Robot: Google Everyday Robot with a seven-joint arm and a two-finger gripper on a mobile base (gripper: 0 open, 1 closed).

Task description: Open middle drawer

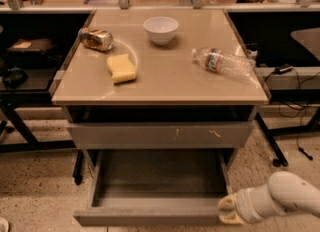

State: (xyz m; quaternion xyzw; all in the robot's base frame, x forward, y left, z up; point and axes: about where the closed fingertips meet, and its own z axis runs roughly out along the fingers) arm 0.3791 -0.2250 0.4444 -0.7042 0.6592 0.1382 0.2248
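The middle drawer (pixel 150 216) stands open at the bottom centre of the frame, its plain grey front drawn well forward of the cabinet and its shallow tray showing only a bare grey floor. At the lower right, the robot's claw (pixel 225 211) sits against the right end of that drawer front, carried on a white arm (pixel 285 198) that enters from the right edge; the claw is nearly closed on the panel. Directly above the open tray, a wider grey drawer front (pixel 160 135) marked with white scratches sits shut beneath the tabletop. The beige table (pixel 170 83) fills the middle of the frame and carries four items, all apart from one another. A white bowl (pixel 160 28) stands upright near the back edge, top centre, its inside showing plain white. A metal can (pixel 96 39) lies on its side toward the upper left, and a yellow sponge (pixel 121 68) rests flat just in front of it. A clear plastic bottle (pixel 222 61) with a label lies on its side toward the right edge; what it holds, if anything, cannot be made out. Dark desks flank the table on both sides, with cables (pixel 287 71) trailing at the right, and a speckled floor (pixel 30 196) spreads across the lower left.
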